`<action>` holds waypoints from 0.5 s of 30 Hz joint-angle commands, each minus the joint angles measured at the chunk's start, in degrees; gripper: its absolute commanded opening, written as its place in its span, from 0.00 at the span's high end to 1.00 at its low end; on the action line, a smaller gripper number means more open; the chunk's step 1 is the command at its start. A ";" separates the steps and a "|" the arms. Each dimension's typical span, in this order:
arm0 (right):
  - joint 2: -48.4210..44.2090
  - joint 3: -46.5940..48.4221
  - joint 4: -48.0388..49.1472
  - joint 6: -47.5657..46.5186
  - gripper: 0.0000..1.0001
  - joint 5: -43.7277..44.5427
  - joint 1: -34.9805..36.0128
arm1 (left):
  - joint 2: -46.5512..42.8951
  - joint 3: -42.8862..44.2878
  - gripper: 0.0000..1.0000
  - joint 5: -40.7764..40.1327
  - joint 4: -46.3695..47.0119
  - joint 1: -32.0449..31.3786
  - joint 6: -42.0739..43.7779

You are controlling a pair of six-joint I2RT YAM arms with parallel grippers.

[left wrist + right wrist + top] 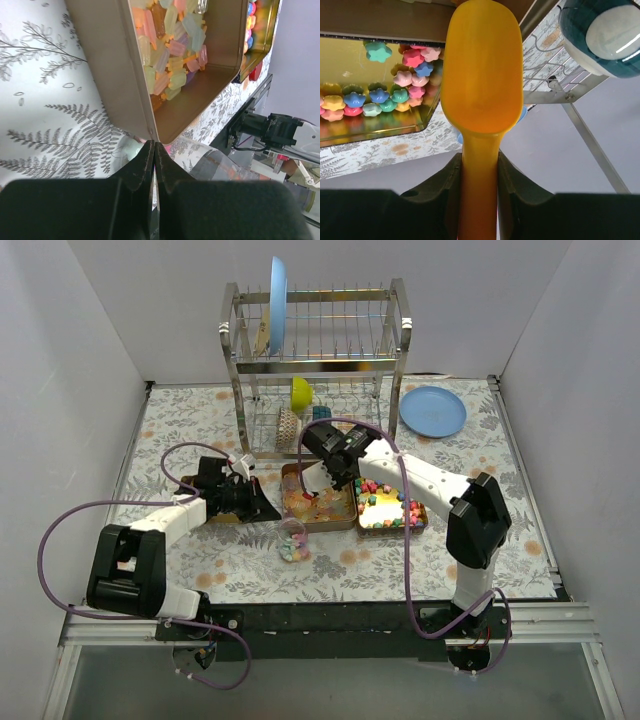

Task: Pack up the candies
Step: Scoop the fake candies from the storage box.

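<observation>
On flowered table [250, 570], before dish rack [316, 360]: three metal trays [320, 528]. Right gripper [480, 165] clamped on yellow scoop [482, 75] handle, above them. Left gripper [154, 147] fingers pressed together at a tray corner. Filling two trays and small clear cup [292, 540]: candies [415, 57].

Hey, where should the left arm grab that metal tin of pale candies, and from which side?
Probably the thin upright wall of the tin, by the corner nearest the left gripper, which is shut now. Come down from above, one finger inside, one outside: the wall is straight and thin, and the floor at that corner is bare of candies.
</observation>
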 commanded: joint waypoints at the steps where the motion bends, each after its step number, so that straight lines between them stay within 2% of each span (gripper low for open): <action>1: 1.58 -2.73 2.10 -8.97 0.99 8.99 1.53 | -3.47 -2.53 1.00 1.56 3.01 -1.16 -1.96; 6: 2.99 -6.59 5.26 -9.33 0.99 9.87 3.73 | -3.30 -4.46 1.00 0.33 4.24 -1.69 -2.49; 15: 4.22 -5.02 1.23 -3.09 0.99 2.51 7.15 | 0.65 -4.47 1.00 -0.37 6.17 -3.88 -1.88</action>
